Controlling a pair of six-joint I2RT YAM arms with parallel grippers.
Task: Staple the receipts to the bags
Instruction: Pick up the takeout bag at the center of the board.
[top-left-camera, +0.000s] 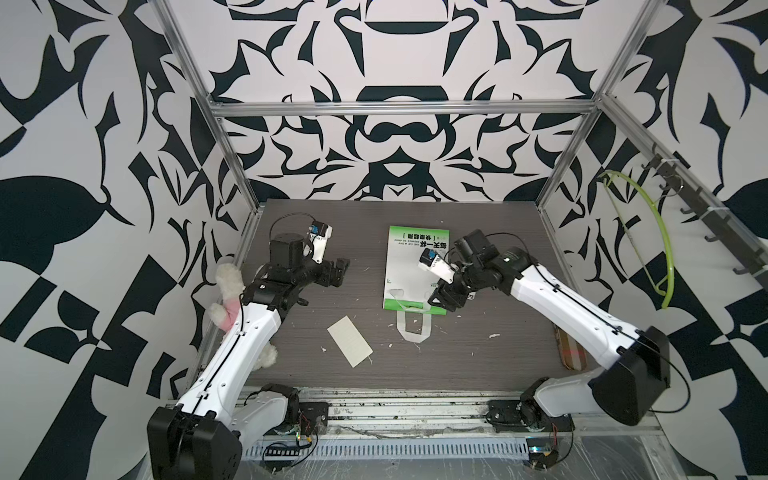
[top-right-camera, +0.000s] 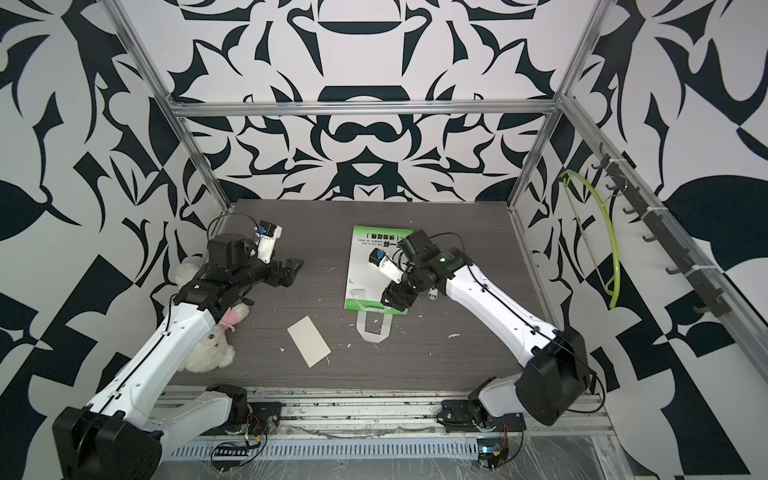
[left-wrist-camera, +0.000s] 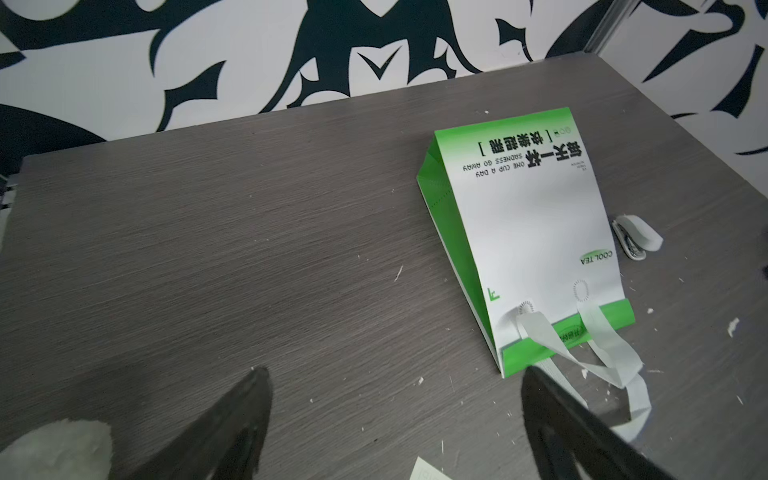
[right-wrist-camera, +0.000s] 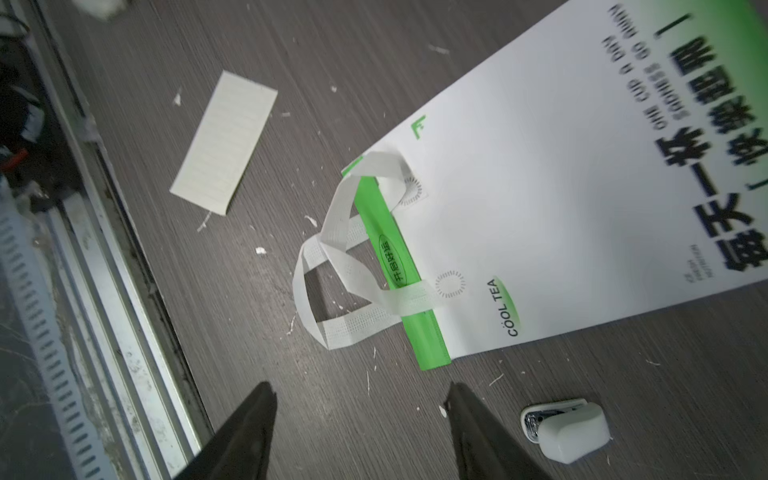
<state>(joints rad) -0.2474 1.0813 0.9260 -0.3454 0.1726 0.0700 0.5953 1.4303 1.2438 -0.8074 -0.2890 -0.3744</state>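
Showing left hand and right hand agape, wrist views alone reveal stapler clearly.

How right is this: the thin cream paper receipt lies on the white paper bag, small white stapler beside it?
Wrong: the thin cream paper receipt lies on the grey table, apart from the white paper bag, per the right wrist view. The small white stapler: correct.

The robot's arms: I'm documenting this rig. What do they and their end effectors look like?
The left arm and right arm have white shell links, black joints and bases, and black cables clipped along them. Each wrist carries a white-and-blue camera module. The left end effector and right end effector have black, tapering fingers.
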